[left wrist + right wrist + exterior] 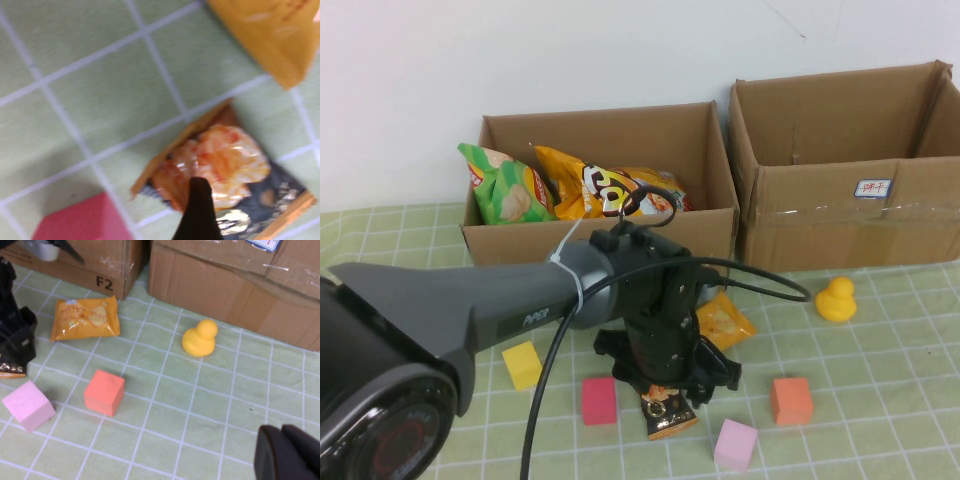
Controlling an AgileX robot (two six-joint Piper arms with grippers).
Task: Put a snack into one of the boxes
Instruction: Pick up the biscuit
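A small dark and orange snack packet (666, 412) (227, 162) lies on the green checked cloth. My left gripper (665, 392) points straight down over it, open, its jaws spread to either side of the packet. One dark finger (198, 212) shows above the packet in the left wrist view. A second, orange snack packet (725, 321) (85, 319) lies flat near the boxes. The narrower box (600, 232) holds green and yellow crisp bags. The wider taped box (850, 215) (235, 290) stands to its right. My right gripper (282, 437) is shut, high over bare cloth, right of the duck.
A yellow duck (836, 300) (200, 338) sits in front of the wider box. Cubes lie around the left gripper: yellow (522, 363), red (599, 400) (80, 222), pink (735, 443) (28, 405) and orange (791, 400) (104, 392). A white wall runs behind the boxes.
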